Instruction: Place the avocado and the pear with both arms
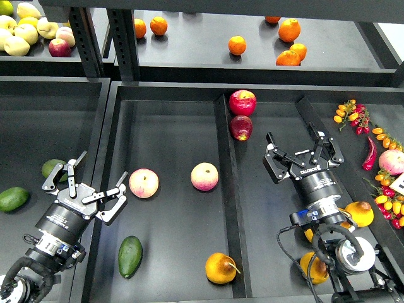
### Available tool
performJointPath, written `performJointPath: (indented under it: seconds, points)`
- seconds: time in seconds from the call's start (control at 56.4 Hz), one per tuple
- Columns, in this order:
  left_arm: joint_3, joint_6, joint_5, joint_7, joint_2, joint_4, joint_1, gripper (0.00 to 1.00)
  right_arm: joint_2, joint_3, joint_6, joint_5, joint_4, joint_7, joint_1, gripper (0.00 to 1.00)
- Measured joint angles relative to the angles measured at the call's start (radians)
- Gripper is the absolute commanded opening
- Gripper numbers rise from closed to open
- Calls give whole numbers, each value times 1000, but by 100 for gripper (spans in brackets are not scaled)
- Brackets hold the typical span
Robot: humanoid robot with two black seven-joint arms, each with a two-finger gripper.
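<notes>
The dark green avocado point(130, 256) lies at the front left of the middle black tray point(170, 126). The golden-yellow pear point(220, 267) with its brown stem rests at the front of the same tray, close to the divider point(228, 189). My left gripper point(88, 189) is open and empty over the tray's left wall, up and left of the avocado. My right gripper point(302, 154) is open and empty over the right compartment, well up and right of the pear.
Two pink-and-cream apples point(144, 183) point(204, 176) sit mid-tray. Red apples point(242, 101) lie by the divider's far end. Paler avocados point(12, 199) are in the left tray. Yellow fruits point(360, 213) lie beside my right arm, peppers and small tomatoes point(379, 189) are at far right, and oranges point(237, 45) are on the back shelf.
</notes>
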Motion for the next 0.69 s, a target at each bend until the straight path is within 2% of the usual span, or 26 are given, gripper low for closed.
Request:
performJointPath:
  seconds: [0.692]
  points:
    - [-5,0,-1,2,0,0,2,99,0,0,0,0,0,0,0,100]
